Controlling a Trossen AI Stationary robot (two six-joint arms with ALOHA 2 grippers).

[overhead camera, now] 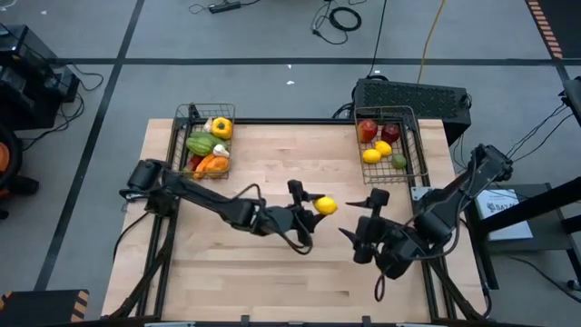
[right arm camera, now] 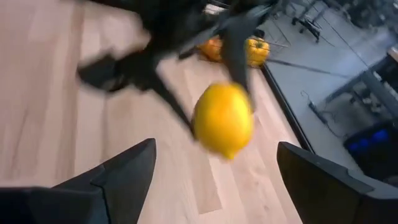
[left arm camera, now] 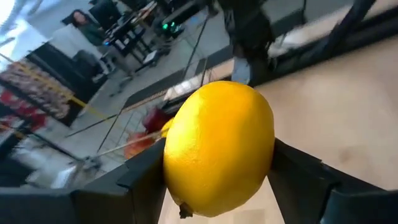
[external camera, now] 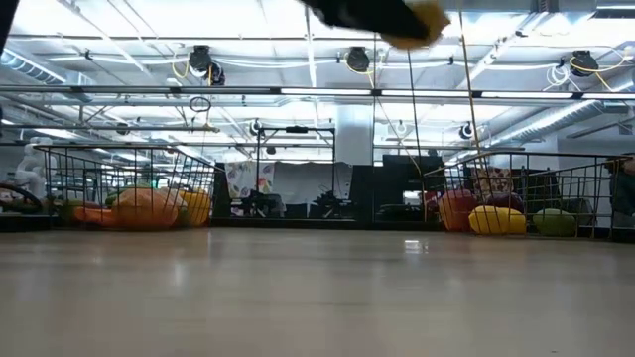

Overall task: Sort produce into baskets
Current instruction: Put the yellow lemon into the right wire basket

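A yellow lemon (overhead camera: 326,206) is held by my left gripper (overhead camera: 313,203) above the middle of the table; it fills the left wrist view (left arm camera: 217,149) and shows in the right wrist view (right arm camera: 222,120). My right gripper (overhead camera: 363,218) is open and empty, just right of the lemon, fingers pointing toward it. The left wire basket (overhead camera: 207,143) at the far left holds peppers, squash and garlic. The right wire basket (overhead camera: 390,143) at the far right holds red apples, lemons and a green fruit. My left gripper pinches the lemon's two opposite sides (left arm camera: 171,168) between its two fingers. The fingers reach level from the table's left side. The lemon is lifted clear of the table, its stem end (left arm camera: 183,211) toward the gripper's base.
A black box (overhead camera: 413,95) stands behind the right basket, off the table's far edge. Bare wood lies between and in front of the arms. In the low view both baskets (external camera: 149,193) (external camera: 526,198) stand at the far edge.
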